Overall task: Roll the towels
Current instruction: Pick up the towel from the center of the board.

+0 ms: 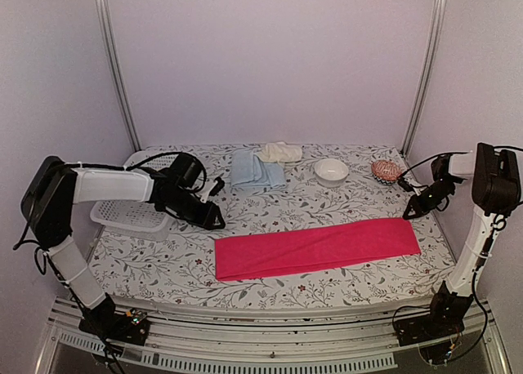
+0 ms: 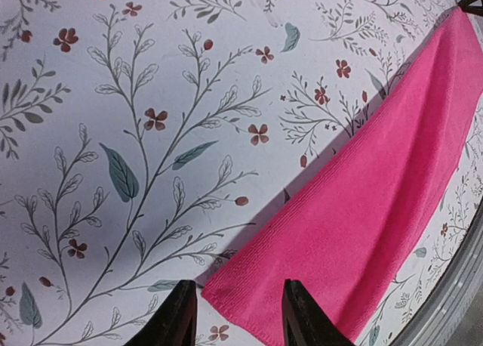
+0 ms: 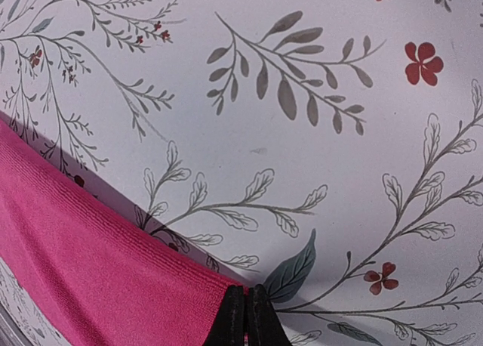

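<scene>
- Judging by how things lie, no towel is rolled yet: the hot pink soft cloth towel (image 1: 315, 247) lies flat as a long folded strip across the front of the floral-covered table (image 1: 327, 202), and neither end shows the start of a curl
- Behind it, at the back of the table, the light blue folded cloth towel (image 1: 255, 172) lies flat and the cream crumpled cloth towel (image 1: 280, 152) sits just beyond it, apparently touching; both look unhandled, so all the rolling is left to do
- No yellow-green towel shows in any view
- The left black two-finger claw (image 1: 219, 223) is low over the table at the far corner of the pink strip's left end, near a white plastic basket (image 1: 135, 215)
- In the left wrist view, this claw's fingers stand moderately apart and grip nothing; the towel's corner lies on the table just ahead of the tips, in line with the gap
- The right black two-finger claw (image 1: 409, 212) is at the far corner of the strip's right end, well apart from the left one
- In the right wrist view, its fingers are pressed together and the pink corner runs right up to the tips; I cannot tell whether any cloth is pinched between them or only touched
</scene>
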Controlling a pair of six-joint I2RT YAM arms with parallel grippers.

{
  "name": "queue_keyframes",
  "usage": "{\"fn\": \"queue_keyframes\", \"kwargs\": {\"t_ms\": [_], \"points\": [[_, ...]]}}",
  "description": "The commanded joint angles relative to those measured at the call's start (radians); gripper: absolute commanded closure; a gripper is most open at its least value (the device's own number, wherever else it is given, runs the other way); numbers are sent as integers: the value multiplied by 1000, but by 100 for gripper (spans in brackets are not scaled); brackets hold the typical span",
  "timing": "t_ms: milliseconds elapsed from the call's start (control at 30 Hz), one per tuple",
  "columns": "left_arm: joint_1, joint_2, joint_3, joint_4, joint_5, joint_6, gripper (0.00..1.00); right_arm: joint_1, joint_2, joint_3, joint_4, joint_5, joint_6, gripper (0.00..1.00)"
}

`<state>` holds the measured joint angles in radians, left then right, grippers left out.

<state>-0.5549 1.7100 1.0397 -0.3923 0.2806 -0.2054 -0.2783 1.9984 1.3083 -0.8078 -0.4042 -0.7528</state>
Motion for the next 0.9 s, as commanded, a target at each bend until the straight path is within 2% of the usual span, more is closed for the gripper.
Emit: {"fn": "queue_keyframes", "kwargs": {"t_ms": [0, 133, 500, 867], "points": [[-15, 7, -36, 50, 55, 20, 58, -6, 7, 1, 9, 24, 26, 97], [-29, 37, -35, 51, 85, 36, 58, -7, 17, 7, -2, 21, 26, 97], [-48, 70, -34, 7, -27, 87, 65, -6, 13, -12, -3, 22, 21, 97], [-117, 136, -9, -66, -233, 127, 67, -7, 16, -16, -2, 20, 20, 97]]}}
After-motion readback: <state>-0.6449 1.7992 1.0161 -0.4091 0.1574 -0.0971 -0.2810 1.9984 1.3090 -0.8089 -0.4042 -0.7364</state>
